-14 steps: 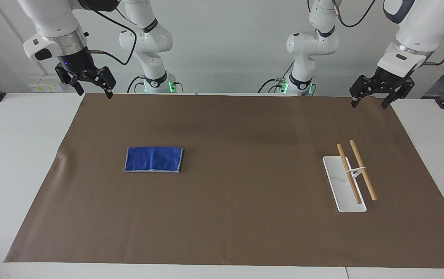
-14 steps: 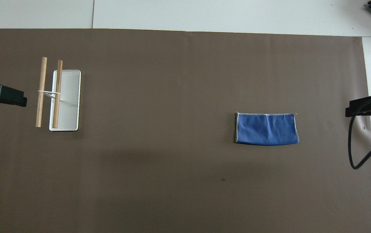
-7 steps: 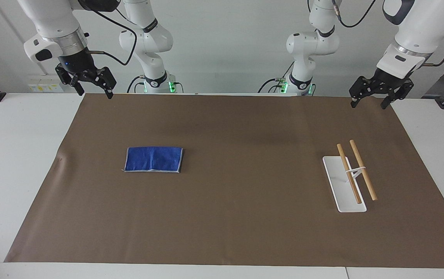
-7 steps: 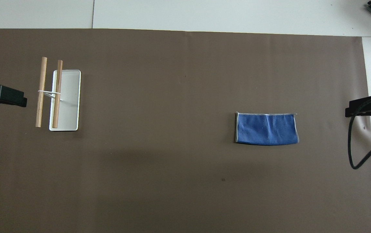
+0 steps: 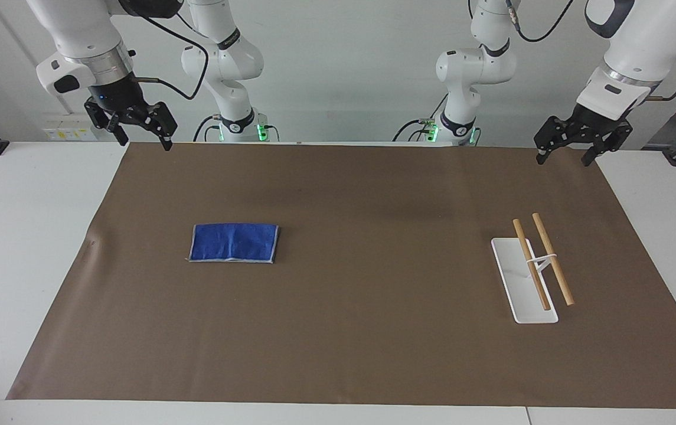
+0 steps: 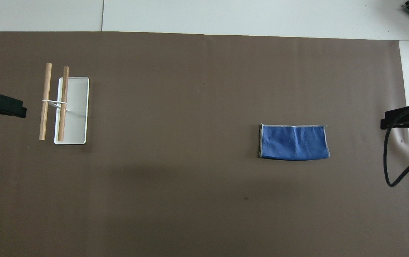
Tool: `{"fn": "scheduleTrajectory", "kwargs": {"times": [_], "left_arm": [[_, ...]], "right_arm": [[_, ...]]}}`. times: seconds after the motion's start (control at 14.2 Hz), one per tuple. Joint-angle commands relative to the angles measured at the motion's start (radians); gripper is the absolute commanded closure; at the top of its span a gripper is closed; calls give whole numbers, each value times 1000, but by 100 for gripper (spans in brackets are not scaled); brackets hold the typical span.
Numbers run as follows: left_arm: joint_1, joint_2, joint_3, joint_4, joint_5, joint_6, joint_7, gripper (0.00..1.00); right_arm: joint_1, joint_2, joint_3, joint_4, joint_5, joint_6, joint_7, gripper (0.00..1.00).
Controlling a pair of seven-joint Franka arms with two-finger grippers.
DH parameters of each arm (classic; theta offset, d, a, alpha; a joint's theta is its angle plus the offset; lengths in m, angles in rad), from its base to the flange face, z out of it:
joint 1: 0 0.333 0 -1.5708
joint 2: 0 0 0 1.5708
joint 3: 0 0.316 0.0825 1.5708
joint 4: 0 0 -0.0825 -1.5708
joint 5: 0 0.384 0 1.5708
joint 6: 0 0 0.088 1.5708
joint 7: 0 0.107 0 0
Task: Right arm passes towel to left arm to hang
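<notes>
Left gripper slightly retracted, open.

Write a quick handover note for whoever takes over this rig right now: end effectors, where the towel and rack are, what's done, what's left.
Right end effector: open, empty, raised over the mat's edge at the right arm's end.
Left end effector: open, empty, raised over the mat's edge at the left arm's end.
Towel: folded flat on the mat, toward the right arm's end, untouched.
Rack: white base with two wooden bars, toward the left arm's end, nothing hung on it.
Done: nothing.
Left: right arm picks up the towel, passes it to the left arm, left arm hangs it.
</notes>
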State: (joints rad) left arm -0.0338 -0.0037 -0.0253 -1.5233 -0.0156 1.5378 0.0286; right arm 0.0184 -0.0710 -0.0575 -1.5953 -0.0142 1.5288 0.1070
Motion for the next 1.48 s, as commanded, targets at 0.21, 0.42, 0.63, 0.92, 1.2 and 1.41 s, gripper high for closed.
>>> {"fn": "scheduleTrajectory", "kwargs": {"times": [0.21, 0.42, 0.63, 0.92, 1.2, 1.41], "left_arm": [[6, -32, -1, -37, -3, 12, 5, 0], [6, -32, -1, -37, -3, 12, 5, 0], [6, -32, -1, -37, -3, 12, 5, 0], [6, -32, -1, -37, -3, 12, 5, 0], [6, -32, -1, -37, -3, 12, 5, 0], [6, -32, -1, -37, -3, 12, 5, 0]], "right_arm": [[-1, -24, 7, -34, -10, 8, -23, 0], [55, -30, 7, -119, -16, 111, -14, 0], [89, -24, 7, -241, -16, 269, 2, 0], [110, 35, 7, -402, 2, 515, 14, 0], [150, 146, 10, -492, 2, 733, 16, 0], [153, 186, 10, -586, 3, 891, 14, 0]]}}
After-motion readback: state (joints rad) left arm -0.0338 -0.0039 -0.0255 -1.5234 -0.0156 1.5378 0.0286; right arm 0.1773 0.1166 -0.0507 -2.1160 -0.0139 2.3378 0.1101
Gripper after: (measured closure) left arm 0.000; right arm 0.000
